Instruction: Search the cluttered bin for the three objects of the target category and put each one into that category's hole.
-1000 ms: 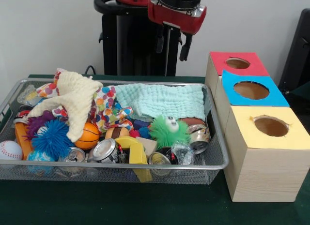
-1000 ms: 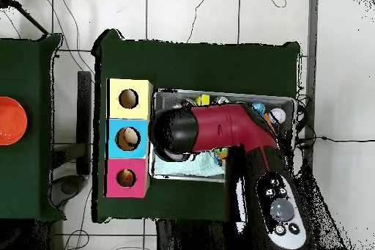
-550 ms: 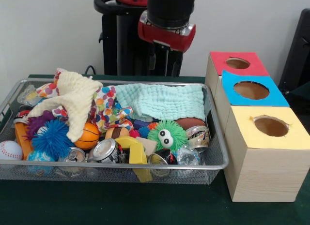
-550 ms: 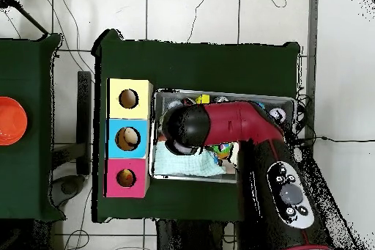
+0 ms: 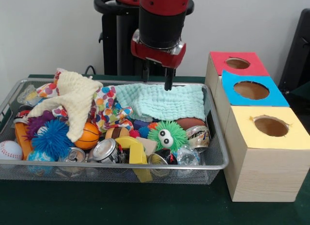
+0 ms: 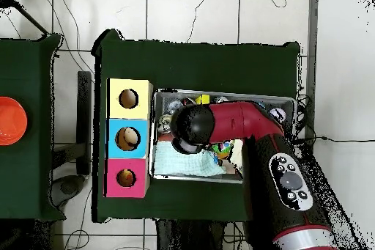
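Gripper [image 5: 156, 79] has dropped and shifted over the mint cloth [image 5: 162, 101] at the bin's [image 5: 220, 159] back; fingers parted, holding nothing. Target category unclear (candidates like the crushed cans [image 5: 105, 150] sit along the front), so looks like another search pass.

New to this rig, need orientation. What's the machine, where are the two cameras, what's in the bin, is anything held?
It is a Sawyer arm, red and black, ending in a gripper that hangs open and empty above the mint green cloth. One camera faces the robot across the table; the other looks straight down. The wire mesh bin holds cloths, crushed cans, spiky balls, a mini basketball, a baseball and a green fuzzy toy. Beside it stand three wooden boxes with holes: red, blue, yellow.
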`<state>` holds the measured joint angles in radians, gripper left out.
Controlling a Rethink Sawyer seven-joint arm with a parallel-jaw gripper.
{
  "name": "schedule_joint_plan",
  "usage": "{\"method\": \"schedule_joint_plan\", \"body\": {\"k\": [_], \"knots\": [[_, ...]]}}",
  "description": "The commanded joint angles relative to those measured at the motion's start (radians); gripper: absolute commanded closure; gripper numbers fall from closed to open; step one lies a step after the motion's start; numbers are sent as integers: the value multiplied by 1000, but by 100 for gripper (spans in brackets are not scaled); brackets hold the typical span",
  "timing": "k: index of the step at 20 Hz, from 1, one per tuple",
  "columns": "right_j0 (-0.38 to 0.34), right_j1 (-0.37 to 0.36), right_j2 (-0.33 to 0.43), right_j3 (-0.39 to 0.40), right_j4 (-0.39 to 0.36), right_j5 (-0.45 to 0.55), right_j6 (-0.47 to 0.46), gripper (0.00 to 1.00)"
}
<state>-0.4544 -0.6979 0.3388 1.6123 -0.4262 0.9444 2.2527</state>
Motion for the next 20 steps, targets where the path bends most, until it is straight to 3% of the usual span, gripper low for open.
{"method": "schedule_joint_plan", "body": {"k": [1, 20], "knots": [[-42, 81, 76, -82, -83, -19, -263, 0], [-146, 115, 196, -115, -158, 49, -442, 0]]}}
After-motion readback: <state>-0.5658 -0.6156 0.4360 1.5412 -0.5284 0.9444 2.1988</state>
